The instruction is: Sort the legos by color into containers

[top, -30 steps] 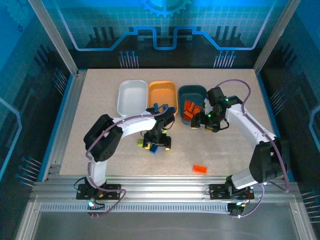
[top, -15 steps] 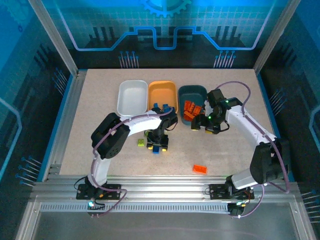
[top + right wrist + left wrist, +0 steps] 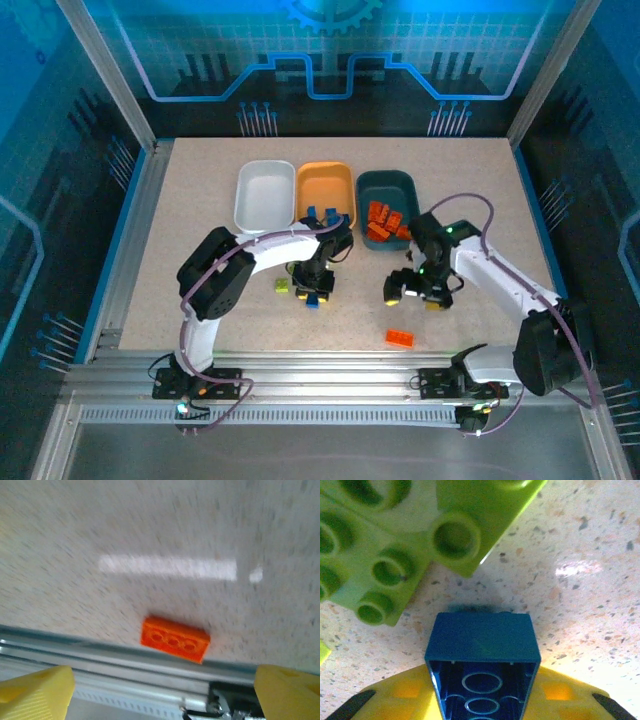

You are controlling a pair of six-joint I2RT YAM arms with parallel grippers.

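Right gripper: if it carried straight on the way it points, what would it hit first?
Likely the orange brick on the table, centred ahead of the open right gripper; blur leaves depth unsure.

The blue brick (image 3: pixel 482 640) is smooth glossy plastic; the speckled tabletop (image 3: pixel 580 580) has a slight sheen.

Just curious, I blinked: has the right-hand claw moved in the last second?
Yes. The right gripper has pulled back from the dark teal tray, ending up closer to the loose orange brick.
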